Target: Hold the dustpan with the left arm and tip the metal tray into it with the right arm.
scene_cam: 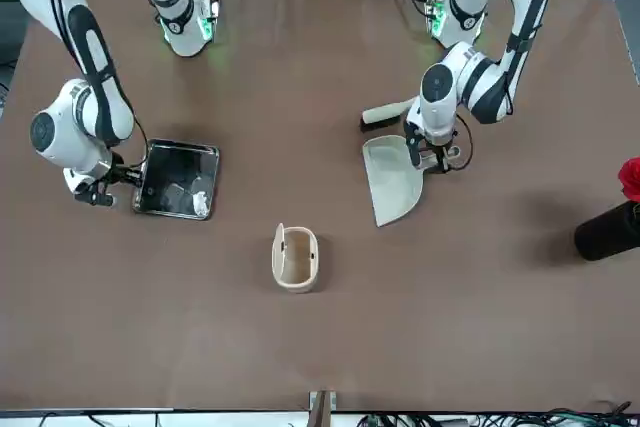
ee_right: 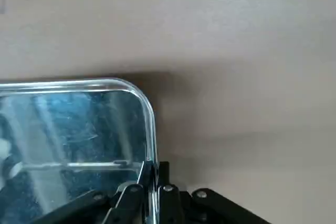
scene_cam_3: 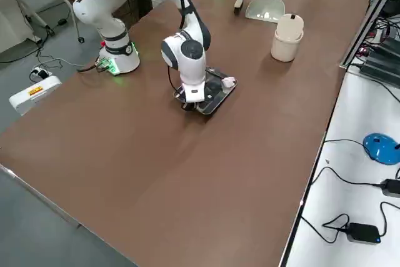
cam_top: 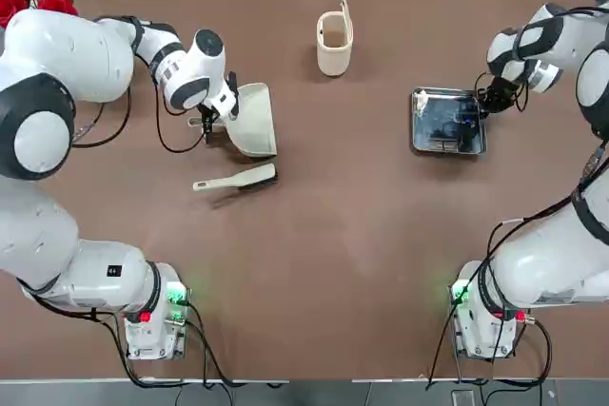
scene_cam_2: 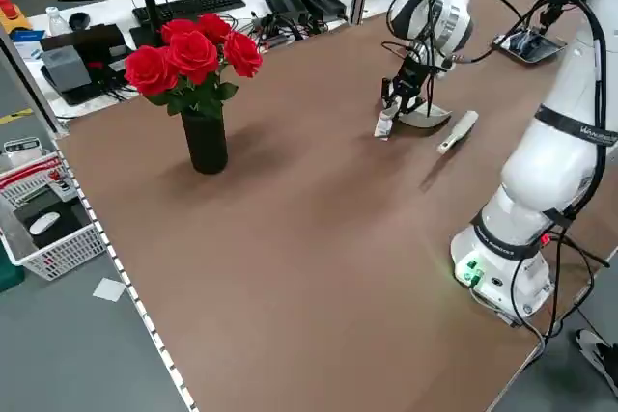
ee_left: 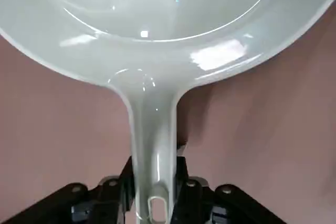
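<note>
The cream dustpan (cam_top: 253,119) is held up by its handle at the table's left, its scoop pointing right of the left gripper (cam_top: 211,125). That gripper is shut on the dustpan's handle (ee_left: 153,145), whose sides are pressed by both fingers in the left wrist view. The shiny metal tray (cam_top: 447,121) rests at the right, with small white scraps (scene_cam: 198,199) inside it. My right gripper (cam_top: 487,102) is shut on the tray's rim (ee_right: 149,129) at its right edge, one finger inside and one outside the rim. In the front view the dustpan (scene_cam: 392,179) and the tray (scene_cam: 178,178) sit well apart.
A tall cream cup-like bin (cam_top: 334,43) stands at the back middle, between the two arms. A cream hand brush (cam_top: 236,179) lies just in front of the dustpan. A black vase of red roses (scene_cam_2: 198,94) stands at the far left corner. A wide stretch of brown table separates dustpan and tray.
</note>
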`<action>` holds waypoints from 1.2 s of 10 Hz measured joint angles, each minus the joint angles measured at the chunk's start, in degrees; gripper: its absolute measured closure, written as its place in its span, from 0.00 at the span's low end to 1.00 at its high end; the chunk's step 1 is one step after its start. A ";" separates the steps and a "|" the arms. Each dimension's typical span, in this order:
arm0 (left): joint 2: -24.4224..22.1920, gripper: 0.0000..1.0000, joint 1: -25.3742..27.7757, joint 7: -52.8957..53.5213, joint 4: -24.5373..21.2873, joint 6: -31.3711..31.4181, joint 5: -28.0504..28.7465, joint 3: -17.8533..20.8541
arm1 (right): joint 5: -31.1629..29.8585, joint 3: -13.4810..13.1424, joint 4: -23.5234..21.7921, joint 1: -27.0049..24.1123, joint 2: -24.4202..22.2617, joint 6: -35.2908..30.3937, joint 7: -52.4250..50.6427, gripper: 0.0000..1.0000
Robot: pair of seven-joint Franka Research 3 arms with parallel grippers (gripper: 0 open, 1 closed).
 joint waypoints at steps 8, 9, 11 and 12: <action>-0.59 0.67 0.45 2.52 6.25 -0.71 -0.11 -5.12 | 5.02 -0.31 10.31 0.02 -0.60 -18.02 -4.14 0.95; -0.68 0.67 0.53 2.44 7.86 -2.23 -1.40 -7.22 | 5.49 -0.31 12.22 0.06 -0.64 -20.60 -4.14 0.95; -0.86 0.67 0.55 2.32 12.51 -8.57 -6.53 -12.02 | 6.39 -0.30 16.15 0.35 -0.69 -25.66 -4.09 0.95; -0.95 0.67 0.42 1.50 14.97 -11.33 -8.36 -14.14 | 6.72 -0.30 17.33 0.58 -0.70 -26.92 -4.07 0.95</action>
